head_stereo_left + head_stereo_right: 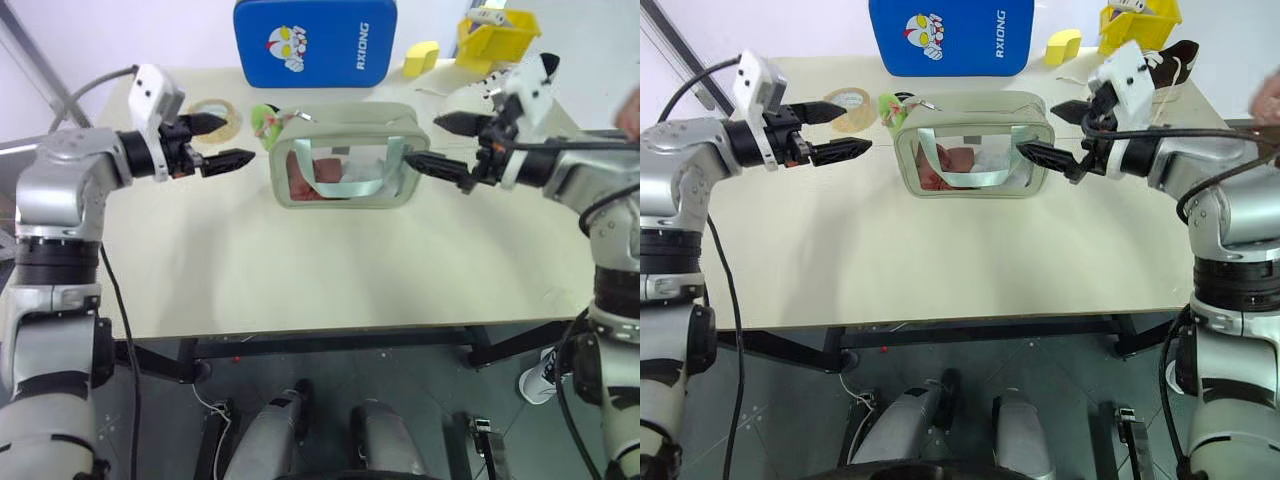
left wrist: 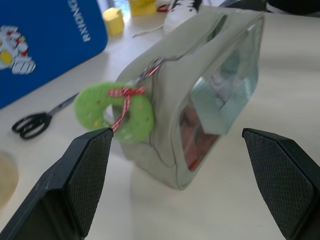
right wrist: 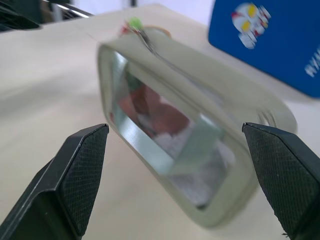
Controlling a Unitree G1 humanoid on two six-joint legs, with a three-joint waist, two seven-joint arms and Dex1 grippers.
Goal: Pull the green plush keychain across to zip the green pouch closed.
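Standing on the table (image 1: 300,270), the green pouch (image 1: 345,157) lies between the two pincers. The left pincer (image 1: 222,142) hangs wide open and empty just short of the pouch's end, where the green plush keychain (image 2: 116,111) dangles straight ahead of its fingers. The right pincer (image 1: 450,145), equally spread and empty, faces the opposite end.

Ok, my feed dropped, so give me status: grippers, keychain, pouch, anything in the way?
Left gripper and right gripper open, flanking the pouch, holding nothing. Keychain hangs at the pouch's left end, untouched. Nothing between left gripper and keychain.
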